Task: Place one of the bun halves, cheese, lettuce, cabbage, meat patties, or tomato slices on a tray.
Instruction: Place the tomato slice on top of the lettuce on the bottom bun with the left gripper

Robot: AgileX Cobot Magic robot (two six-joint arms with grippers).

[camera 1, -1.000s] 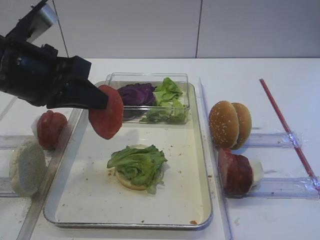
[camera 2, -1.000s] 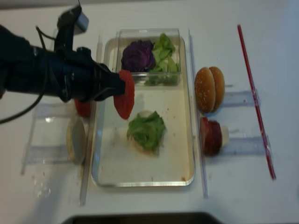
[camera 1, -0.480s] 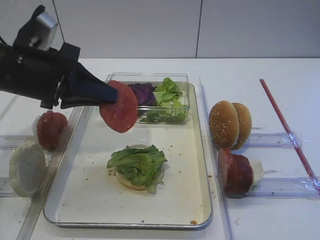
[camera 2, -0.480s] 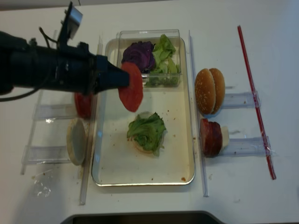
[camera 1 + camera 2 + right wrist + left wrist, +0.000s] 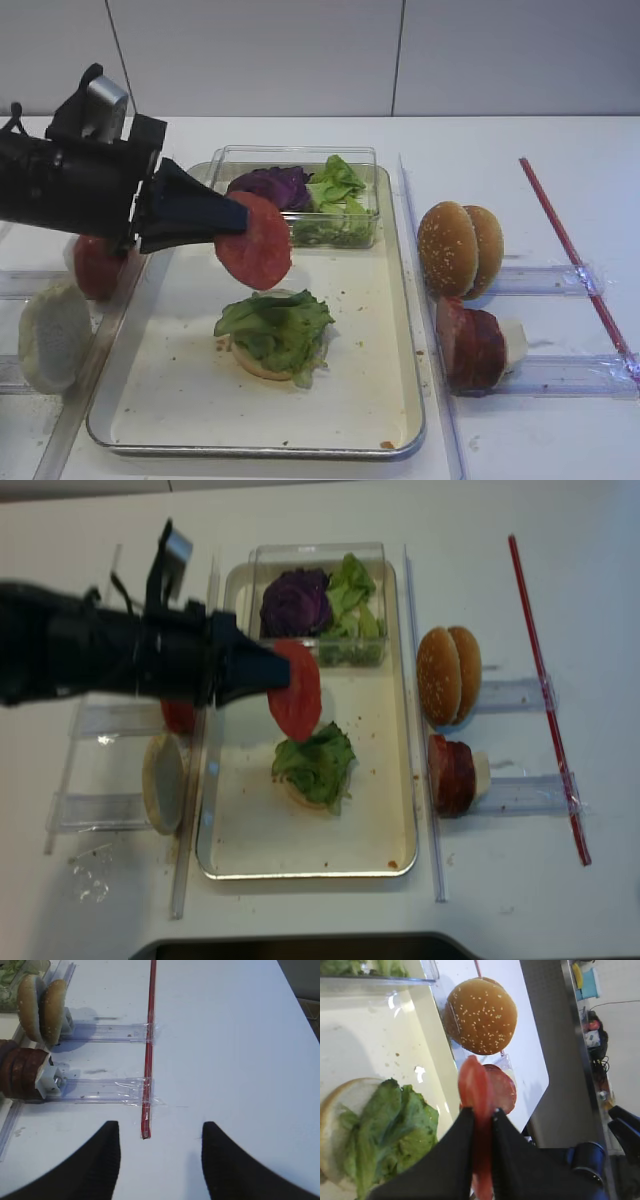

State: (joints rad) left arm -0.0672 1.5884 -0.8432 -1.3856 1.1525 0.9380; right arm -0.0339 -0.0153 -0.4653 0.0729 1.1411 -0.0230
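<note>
My left gripper [image 5: 236,216] is shut on a red tomato slice [image 5: 256,243], held on edge just above the tray [image 5: 250,450]. The slice [image 5: 297,702] hangs over the back edge of a lettuce leaf [image 5: 275,326] lying on a bun half [image 5: 256,366] in the tray's middle. In the left wrist view the black fingers [image 5: 455,1150] pinch the slice [image 5: 474,1085] from both sides. My right gripper [image 5: 160,1130] is open over bare table by a red strip [image 5: 147,1060]. Cheese is out of view.
A clear box [image 5: 300,155] at the tray's back holds cabbage [image 5: 272,185] and lettuce [image 5: 335,200]. Right racks carry bun halves [image 5: 460,248] and meat patties [image 5: 470,347]. Left racks hold more tomato slices [image 5: 95,265] and a pale bun half [image 5: 52,335].
The left gripper has carried the tomato slice to the right and slightly down, from the tray's left edge to above the lettuce-topped bun half.
</note>
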